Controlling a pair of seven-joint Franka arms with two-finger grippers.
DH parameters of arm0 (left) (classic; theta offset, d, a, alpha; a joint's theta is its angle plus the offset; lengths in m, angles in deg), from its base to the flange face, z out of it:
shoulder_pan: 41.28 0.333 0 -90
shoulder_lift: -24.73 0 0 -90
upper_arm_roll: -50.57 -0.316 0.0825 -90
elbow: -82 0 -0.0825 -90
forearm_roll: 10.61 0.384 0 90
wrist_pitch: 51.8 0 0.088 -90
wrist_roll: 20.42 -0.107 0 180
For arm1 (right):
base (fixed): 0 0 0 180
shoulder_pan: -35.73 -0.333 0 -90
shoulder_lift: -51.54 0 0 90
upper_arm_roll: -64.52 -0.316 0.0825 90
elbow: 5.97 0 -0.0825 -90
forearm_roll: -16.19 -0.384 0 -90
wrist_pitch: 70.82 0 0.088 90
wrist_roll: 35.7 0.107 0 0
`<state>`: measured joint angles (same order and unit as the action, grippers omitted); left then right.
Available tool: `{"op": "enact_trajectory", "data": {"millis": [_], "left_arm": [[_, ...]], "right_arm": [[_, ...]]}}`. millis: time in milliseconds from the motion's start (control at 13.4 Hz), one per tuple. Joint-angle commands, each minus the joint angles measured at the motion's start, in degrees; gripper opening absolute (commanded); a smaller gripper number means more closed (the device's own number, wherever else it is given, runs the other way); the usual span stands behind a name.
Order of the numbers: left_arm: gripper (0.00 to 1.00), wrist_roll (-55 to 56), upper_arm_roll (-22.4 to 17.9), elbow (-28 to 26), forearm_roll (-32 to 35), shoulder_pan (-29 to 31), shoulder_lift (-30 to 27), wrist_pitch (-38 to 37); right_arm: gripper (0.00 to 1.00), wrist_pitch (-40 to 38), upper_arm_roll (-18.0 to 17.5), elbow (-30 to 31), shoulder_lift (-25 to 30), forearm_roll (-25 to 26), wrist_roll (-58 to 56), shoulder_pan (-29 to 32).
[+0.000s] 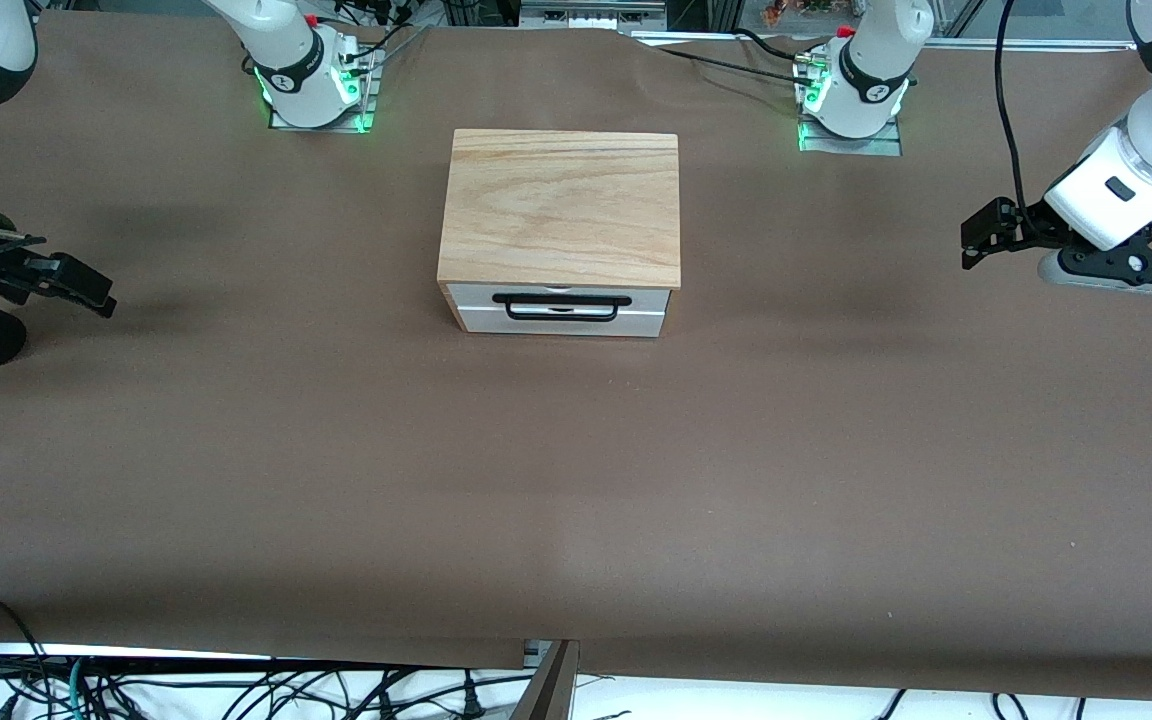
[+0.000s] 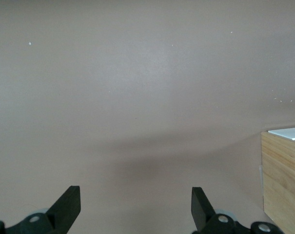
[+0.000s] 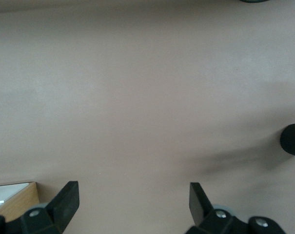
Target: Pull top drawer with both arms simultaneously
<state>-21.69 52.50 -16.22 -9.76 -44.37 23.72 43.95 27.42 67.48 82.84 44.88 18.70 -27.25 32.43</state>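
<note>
At frame centre your top drawer (image 1: 556,309) sits shut under the wood-grain box (handle facing the camera); left gripper (image 1: 976,240) at right edge and right gripper (image 1: 86,290) at left edge hover, fingers wide, flanking for a paired pull

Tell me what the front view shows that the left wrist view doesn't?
Only the front view shows the top drawer, shut, its black handle, and the right tool over the brown table. Only the left wrist view shows the left tool close up, fingers open. Both show the wooden box, the table and the left tool.
</note>
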Motion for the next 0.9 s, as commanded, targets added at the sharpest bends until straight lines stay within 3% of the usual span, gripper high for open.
{"op": "enact_trajectory", "data": {"millis": [0, 824], "left_arm": [[1.00, -0.9, 0.5, 0.4, 1.2, 0.6, -0.4, -1.0], [1.00, -0.9, 0.5, 1.0, 1.2, 0.6, -0.1, -1.4]], "right_arm": [[1.00, -0.5, -1.0, 0.7, 1.3, 0.7, 0.3, 0.9], [1.00, -0.6, -0.9, 0.7, 1.3, 0.7, 0.2, 0.9]]}}
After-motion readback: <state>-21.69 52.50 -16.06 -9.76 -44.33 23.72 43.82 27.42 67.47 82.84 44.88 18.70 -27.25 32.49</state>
